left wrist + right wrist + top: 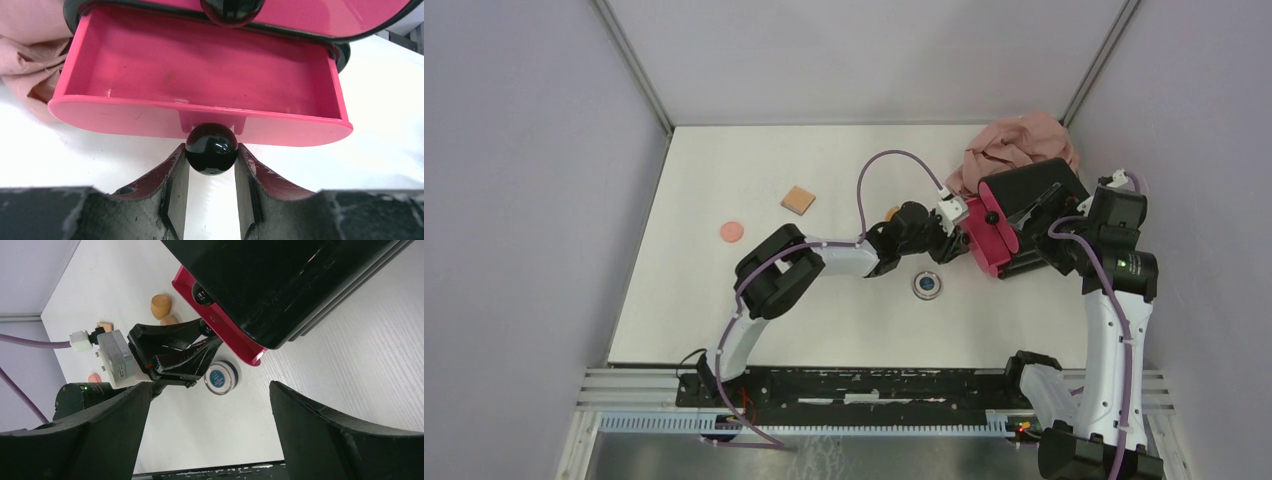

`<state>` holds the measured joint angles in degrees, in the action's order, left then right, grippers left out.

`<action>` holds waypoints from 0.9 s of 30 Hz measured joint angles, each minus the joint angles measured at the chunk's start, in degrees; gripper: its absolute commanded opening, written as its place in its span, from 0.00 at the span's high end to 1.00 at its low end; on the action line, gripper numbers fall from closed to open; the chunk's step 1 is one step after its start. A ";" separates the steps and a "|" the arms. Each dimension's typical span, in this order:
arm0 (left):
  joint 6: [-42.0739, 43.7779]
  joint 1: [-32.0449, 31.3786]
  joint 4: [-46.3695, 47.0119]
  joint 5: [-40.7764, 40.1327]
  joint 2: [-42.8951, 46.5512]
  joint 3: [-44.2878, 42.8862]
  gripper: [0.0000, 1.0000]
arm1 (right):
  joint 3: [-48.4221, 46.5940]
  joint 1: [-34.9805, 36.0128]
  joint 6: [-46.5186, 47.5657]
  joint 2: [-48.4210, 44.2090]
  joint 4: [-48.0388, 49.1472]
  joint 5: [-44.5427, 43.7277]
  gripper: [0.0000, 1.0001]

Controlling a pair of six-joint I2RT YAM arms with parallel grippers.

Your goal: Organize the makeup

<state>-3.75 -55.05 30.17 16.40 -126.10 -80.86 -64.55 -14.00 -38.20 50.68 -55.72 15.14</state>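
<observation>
Shows left claw [211,157] clamped on black knob [211,145], holding magenta drawer [200,65] open for loading; right claw [209,386] spread apart, empty, by black box [300,280], likely bracing it. Leaves silver compact [927,285] on desk [824,320] at knob's 7 o'clock, tan pad [798,200] and salmon puff [731,232] toward 9 o'clock.

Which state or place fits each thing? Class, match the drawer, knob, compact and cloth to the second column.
Things:
1. drawer
2. knob
3. compact
4. cloth

Places or states:
A. between the fingers of the left gripper
B. bunched at the far right corner of the table
C. open, looks empty
D. lying flat on the table, on its own

Pairs: 1-C, 2-A, 3-D, 4-B
</observation>
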 measured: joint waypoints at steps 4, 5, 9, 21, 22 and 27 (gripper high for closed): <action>0.00 0.07 0.44 -0.44 1.42 2.36 0.97 | 0.48 0.00 -0.11 0.00 0.00 0.13 0.06; 0.00 0.07 0.37 -0.48 1.57 2.75 0.97 | 0.57 0.00 -0.11 0.00 0.00 0.15 0.06; 0.00 0.11 0.42 -0.90 1.90 3.63 0.97 | 0.61 0.00 -0.09 -0.11 -0.02 0.09 0.06; 0.00 0.57 -0.28 -1.29 5.51 8.81 0.97 | 0.63 0.00 0.02 -0.50 -0.02 -0.09 0.06; 0.00 0.61 -0.46 -1.27 5.51 8.85 0.97 | 0.63 0.00 0.02 -0.50 -0.02 -0.09 0.06; 0.00 0.98 -1.44 -1.20 6.10 9.53 0.96 | 0.72 0.00 0.02 -0.98 -0.02 -0.09 0.06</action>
<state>-3.75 -54.06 28.73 15.20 -120.01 -71.33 -63.83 -14.00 -38.17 49.69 -55.75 15.05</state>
